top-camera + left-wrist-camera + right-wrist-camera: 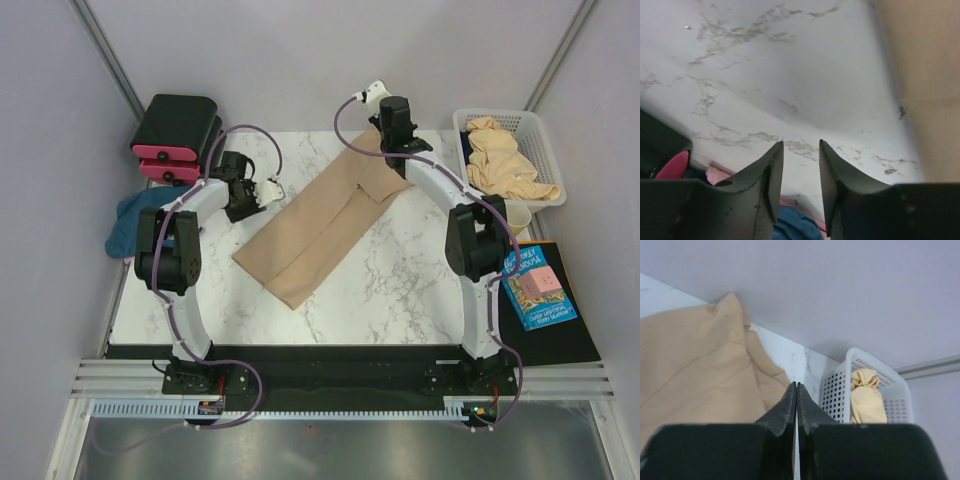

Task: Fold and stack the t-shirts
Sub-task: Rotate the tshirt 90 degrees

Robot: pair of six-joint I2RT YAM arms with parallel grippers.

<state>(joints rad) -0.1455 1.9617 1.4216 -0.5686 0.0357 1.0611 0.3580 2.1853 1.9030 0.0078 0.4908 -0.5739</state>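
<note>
A tan t-shirt (320, 225), folded into a long strip, lies diagonally across the marble table (400, 290). It also shows in the left wrist view (930, 75) and the right wrist view (695, 370). My left gripper (247, 198) is open and empty, above bare marble to the left of the shirt (801, 150). My right gripper (398, 150) is shut and empty at the shirt's far end (796, 387). Crumpled tan shirts (505, 160) fill the white mesh basket (545, 130). A dark blue shirt (135, 222) lies on the table's left edge, and shows in the left wrist view (795, 225) with a pink edge (715, 175) beside it.
Black-and-pink boxes (175, 135) stand at the back left corner. A blue printed box (537, 288) lies on a black mat to the right of the table. The basket (837, 390) stands at the back right, close to the wall.
</note>
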